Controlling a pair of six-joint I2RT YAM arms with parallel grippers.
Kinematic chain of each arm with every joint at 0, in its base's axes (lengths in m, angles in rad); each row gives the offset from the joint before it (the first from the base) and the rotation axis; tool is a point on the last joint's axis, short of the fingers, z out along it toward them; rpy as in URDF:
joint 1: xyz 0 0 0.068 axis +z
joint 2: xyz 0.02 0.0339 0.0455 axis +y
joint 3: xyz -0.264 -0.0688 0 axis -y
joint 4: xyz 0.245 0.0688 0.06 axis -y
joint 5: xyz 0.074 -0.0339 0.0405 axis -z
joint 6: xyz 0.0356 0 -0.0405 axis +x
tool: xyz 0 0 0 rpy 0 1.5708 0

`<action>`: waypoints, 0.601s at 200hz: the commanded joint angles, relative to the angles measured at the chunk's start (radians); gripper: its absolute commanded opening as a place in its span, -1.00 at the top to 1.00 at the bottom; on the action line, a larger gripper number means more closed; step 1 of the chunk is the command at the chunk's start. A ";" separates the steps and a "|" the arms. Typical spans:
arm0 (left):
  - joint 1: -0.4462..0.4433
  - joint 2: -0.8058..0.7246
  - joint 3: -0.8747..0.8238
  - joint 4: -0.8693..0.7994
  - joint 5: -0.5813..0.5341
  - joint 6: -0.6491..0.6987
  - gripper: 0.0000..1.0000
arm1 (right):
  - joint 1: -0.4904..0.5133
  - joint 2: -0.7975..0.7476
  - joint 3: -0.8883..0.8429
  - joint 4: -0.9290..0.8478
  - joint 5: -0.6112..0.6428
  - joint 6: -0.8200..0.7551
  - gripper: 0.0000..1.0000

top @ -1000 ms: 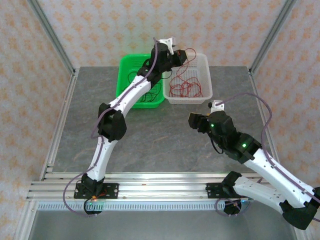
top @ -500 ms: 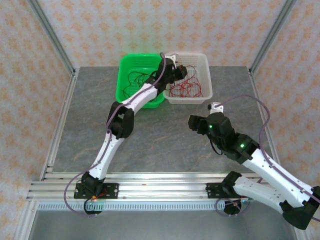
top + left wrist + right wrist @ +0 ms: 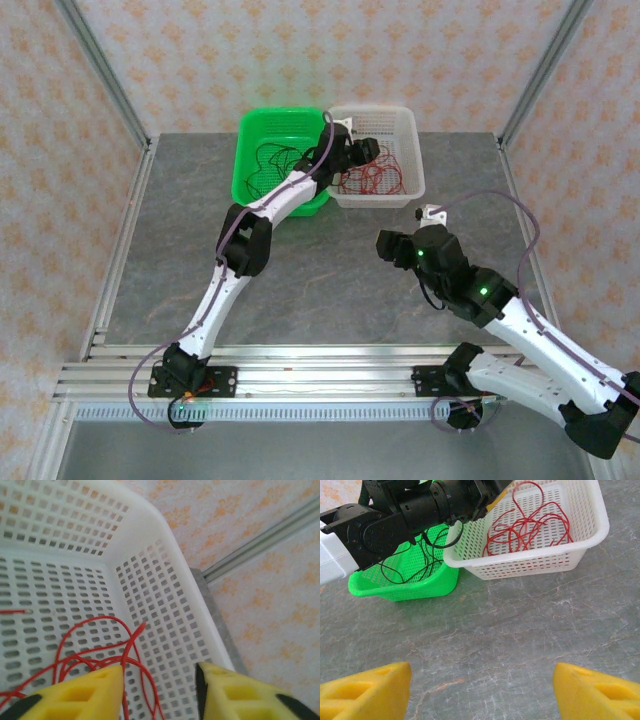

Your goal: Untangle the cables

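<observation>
Cables (image 3: pixel 372 180) look split by colour, upper middle of the overhead frame: red in the white basket (image 3: pixel 385 109), black cables (image 3: pixel 266 160) in the green basket (image 3: pixel 272 113). Left claw (image 3: pixel 157 682) hangs over the red heap, fingers apart, gripping nothing. Right claw (image 3: pixel 482 687) gapes wide above bare worktop (image 3: pixel 330 290), so little seems left.

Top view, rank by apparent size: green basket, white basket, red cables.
1-2. green basket and white basket: look about alike, and the left arm covers part of the green one, so unranked.
3. red cables: clearly smallest, lying inside the white basket.
</observation>
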 commanded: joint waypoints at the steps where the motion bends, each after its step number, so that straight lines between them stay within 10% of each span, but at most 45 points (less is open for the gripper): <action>1: -0.007 0.005 0.061 0.051 0.000 0.006 -0.17 | -0.003 -0.001 0.000 -0.012 0.019 0.016 -0.48; 28: -0.010 -0.023 0.064 0.058 -0.016 0.027 -0.46 | -0.002 -0.002 0.006 -0.017 0.019 0.022 -0.48; 120: -0.015 -0.408 -0.236 0.109 -0.218 0.238 -0.51 | -0.047 -0.013 0.023 -0.095 0.152 0.059 -0.54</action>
